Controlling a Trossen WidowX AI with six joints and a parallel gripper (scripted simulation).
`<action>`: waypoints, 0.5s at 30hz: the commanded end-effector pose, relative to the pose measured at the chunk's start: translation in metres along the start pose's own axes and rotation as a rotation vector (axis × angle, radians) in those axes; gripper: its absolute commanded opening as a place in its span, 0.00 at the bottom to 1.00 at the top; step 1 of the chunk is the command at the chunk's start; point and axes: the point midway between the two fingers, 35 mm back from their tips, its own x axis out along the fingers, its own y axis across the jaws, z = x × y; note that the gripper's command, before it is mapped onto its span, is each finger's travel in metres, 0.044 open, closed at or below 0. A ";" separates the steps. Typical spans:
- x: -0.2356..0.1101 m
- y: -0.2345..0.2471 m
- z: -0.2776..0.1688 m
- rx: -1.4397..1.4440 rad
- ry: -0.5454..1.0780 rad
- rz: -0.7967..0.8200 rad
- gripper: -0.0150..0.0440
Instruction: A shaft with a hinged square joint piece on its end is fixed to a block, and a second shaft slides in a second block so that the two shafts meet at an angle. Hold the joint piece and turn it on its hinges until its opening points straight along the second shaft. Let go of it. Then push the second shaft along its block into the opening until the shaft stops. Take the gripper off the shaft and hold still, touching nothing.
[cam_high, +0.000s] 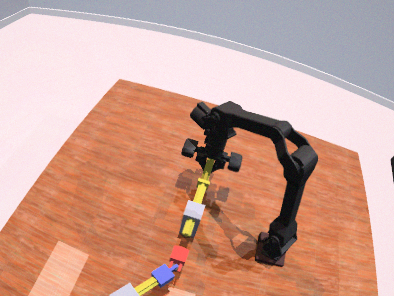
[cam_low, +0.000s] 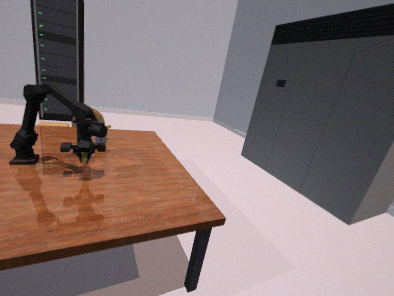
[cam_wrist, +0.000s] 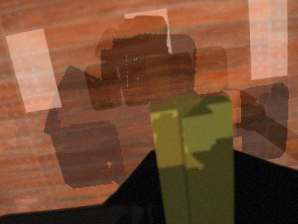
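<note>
The second shaft (cam_high: 201, 192) (cam_wrist: 207, 130) is yellow and runs through its grey block (cam_high: 194, 209), with its near tip showing at the block's dark face. My gripper (cam_high: 210, 166) (cam_low: 85, 159) (cam_wrist: 181, 154) is shut on the far end of this shaft. The red joint piece (cam_high: 179, 255) lies roughly in line with the shaft, with a gap between it and the shaft's tip. The red piece is hinged to the blue part (cam_high: 163, 275) on the yellow first shaft (cam_high: 146, 286), which comes from its grey block (cam_high: 124, 291) at the bottom edge. The inside of the red opening cannot be made out.
The arm's base (cam_high: 271, 248) (cam_low: 24, 159) stands on the wooden table (cam_high: 125, 150) (cam_low: 150, 200), right of the second block in the top view. The arm arches over from there to the shaft's far end. Pale light patches and arm shadows lie on the table top.
</note>
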 end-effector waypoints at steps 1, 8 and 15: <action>0.000 0.000 0.000 0.000 0.000 0.000 0.36; 0.000 0.000 0.000 0.000 0.000 0.000 0.25; 0.000 0.000 -0.004 0.002 -0.001 -0.003 0.25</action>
